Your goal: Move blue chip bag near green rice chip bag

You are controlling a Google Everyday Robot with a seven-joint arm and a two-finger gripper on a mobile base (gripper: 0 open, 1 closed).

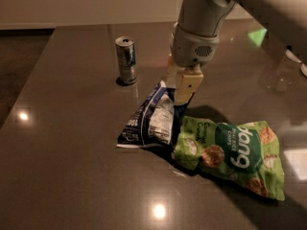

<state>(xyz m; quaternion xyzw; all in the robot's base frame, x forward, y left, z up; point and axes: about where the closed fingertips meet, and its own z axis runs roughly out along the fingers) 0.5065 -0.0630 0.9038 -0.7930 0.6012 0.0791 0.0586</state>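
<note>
The blue chip bag is a crinkled navy bag with a white label panel. It lies on the dark table, and its right edge touches the green rice chip bag. The green bag lies flat at the right front, with "dang" on a dark green circle. My gripper points down from the grey wrist. It sits at the blue bag's raised upper right corner and is opening at that edge. The beige fingers hide part of the bag's top.
A small silver-blue can stands upright behind and to the left of the blue bag. A clear glass object stands at the far right. The table's left edge runs along a dark floor.
</note>
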